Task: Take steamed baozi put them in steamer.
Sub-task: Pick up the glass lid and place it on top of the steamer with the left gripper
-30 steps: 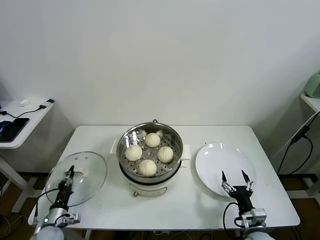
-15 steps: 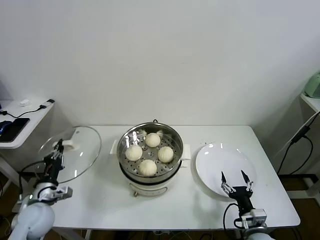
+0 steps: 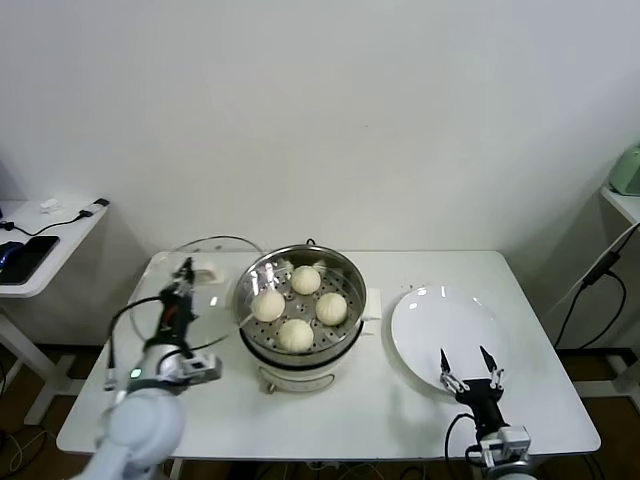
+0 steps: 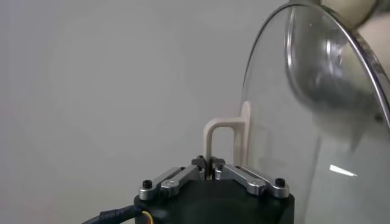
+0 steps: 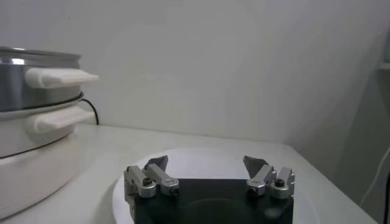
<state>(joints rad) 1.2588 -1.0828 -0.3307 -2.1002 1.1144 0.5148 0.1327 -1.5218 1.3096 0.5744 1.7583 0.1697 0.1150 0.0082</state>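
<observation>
Four cream-white steamed baozi (image 3: 296, 335) sit on the perforated tray inside the shiny steel steamer (image 3: 340, 264) at the table's middle. My left gripper (image 3: 184, 272) is shut on the cream handle (image 4: 217, 135) of the round glass lid (image 3: 222, 275) and holds it upright in the air just left of the steamer. In the left wrist view the lid (image 4: 317, 122) stands on edge beside the handle. My right gripper (image 3: 468, 372) is open and empty over the near edge of the white plate (image 3: 440, 322). It shows open in the right wrist view (image 5: 207, 164).
The steamer's white side handles (image 5: 58, 77) show in the right wrist view. A low side table (image 3: 30, 262) with a dark device and cables stands at the far left. A shelf with a green object (image 3: 627, 170) and a hanging cable is at the right.
My left gripper has lifted the glass lid off the table at the left and carried it right, up beside the steamer. The right gripper has barely moved.
</observation>
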